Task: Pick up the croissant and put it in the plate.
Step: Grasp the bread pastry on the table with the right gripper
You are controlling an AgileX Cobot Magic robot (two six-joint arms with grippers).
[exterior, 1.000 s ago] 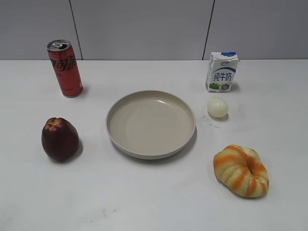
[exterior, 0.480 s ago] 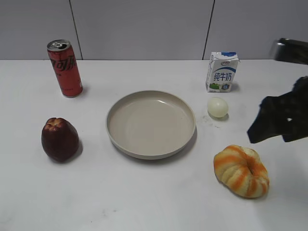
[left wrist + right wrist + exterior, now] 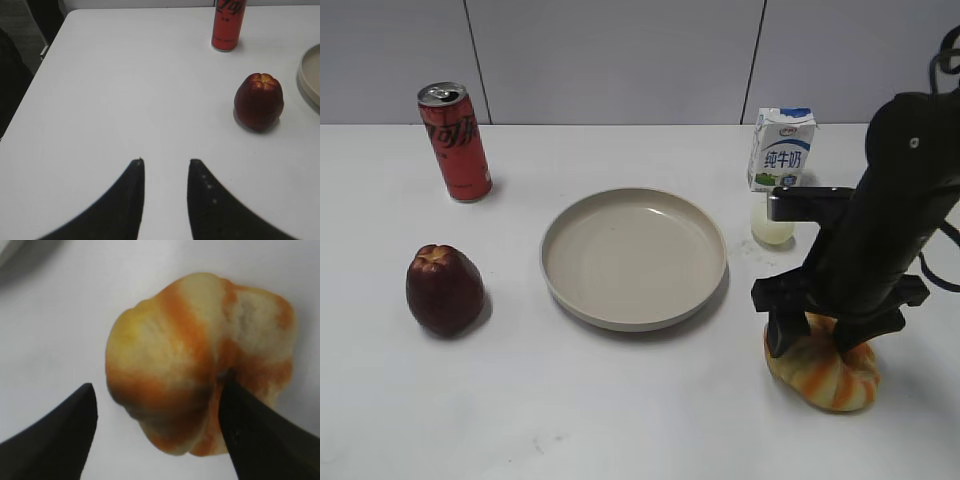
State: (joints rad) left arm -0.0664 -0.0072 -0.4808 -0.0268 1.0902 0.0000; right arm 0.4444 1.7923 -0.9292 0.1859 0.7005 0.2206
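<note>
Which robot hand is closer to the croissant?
Right. The right gripper is open right over the croissant, one finger on each side. The left gripper hangs far across the table, near the apple.

On the table stand one croissant (image 3: 820, 368) near right, one plate (image 3: 633, 257) in the middle, one apple (image 3: 444, 288) near left, one red can (image 3: 455, 142) far left, one milk carton (image 3: 781, 149) and one pale egg (image 3: 770, 228) far right.
</note>
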